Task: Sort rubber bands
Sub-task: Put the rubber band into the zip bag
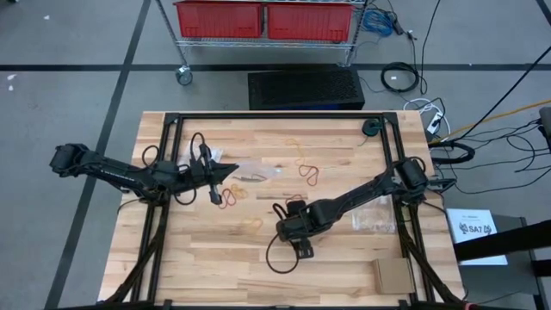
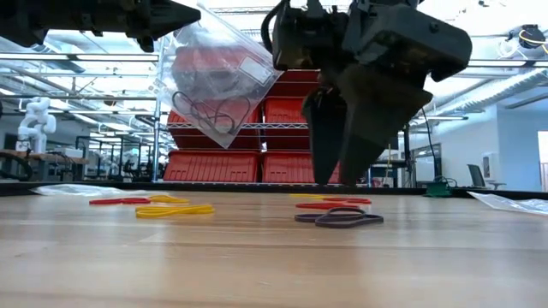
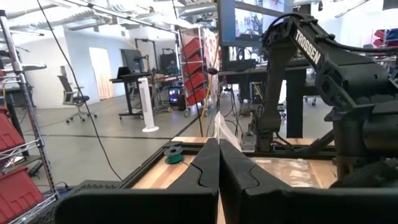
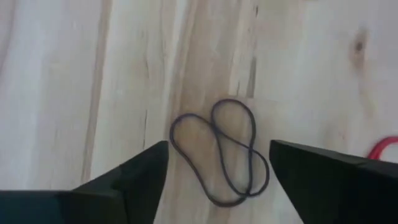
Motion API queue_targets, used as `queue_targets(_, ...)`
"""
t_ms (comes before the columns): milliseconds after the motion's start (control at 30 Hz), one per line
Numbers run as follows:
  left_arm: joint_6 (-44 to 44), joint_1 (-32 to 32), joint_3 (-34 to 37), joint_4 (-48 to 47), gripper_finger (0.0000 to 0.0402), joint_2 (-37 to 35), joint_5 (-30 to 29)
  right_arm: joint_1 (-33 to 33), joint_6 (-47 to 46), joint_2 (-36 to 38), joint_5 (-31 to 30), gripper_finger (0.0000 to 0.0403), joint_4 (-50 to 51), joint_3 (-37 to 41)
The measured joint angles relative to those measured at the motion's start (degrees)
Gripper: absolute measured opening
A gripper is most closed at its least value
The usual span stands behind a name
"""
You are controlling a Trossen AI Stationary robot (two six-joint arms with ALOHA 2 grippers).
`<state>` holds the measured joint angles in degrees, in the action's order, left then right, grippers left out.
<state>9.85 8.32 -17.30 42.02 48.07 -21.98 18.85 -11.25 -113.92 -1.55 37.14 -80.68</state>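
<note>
Black rubber, two thin loops (image 4: 219, 151) lying overlapped on the pale wood, fills the centre of the right wrist view, framed between the right gripper's spread fingers (image 4: 140, 177), which hang just above them, apart from the wood and holding nothing. In the low view the same right gripper (image 2: 341, 162) looms at upper centre, tips pointing down behind the dark pair (image 2: 340, 219), with a red band (image 2: 330, 204) just behind and yellow bands (image 2: 174, 210) and another red one (image 2: 120, 201) lower left. Farther back, at upper left of that view, the left gripper (image 2: 184, 17) holds up a clear plastic bag (image 2: 214, 73) by its top edge, fingers pinched flat on the film as the left wrist view shows; dark loops already sit in the bag's lower part. From overhead, red and yellow-tan bands (image 1: 231, 196) lie scattered at centre, with more (image 1: 308, 172) toward the upper right and a yellow one (image 1: 250, 225) below. So the sorting looks partly done: some black bands are bagged, this black pair is next, and the coloured ones appear untouched on the table (image 1: 344, 267).
</note>
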Motion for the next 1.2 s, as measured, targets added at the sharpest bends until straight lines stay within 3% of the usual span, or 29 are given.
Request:
queue_targets(267, 1.0, -0.1, 0.0, 0.4, 0.0, 0.0, 0.0, 0.0, 2.2, -1.5, 0.5, 0.0306, 1.1, 0.0)
queue_targets(800, 1.0, -0.1, 0.0, 0.5, 0.0, 0.0, 0.0, -1.0, 4.2, -5.1, 0.6, 0.0302, 0.2, -0.2)
queue_targets(967, 1.0, -0.1, 0.0, 0.5, 0.0, 0.0, 0.0, -1.8, 5.0, -6.8, 0.5, 0.0249, -0.4, -0.2)
queue_targets(1200, 1.1, -0.1, 0.0, 0.5, 0.0, 0.0, 0.0, -2.1, 7.6, -9.2, 0.0, 0.0104, -1.0, -0.4)
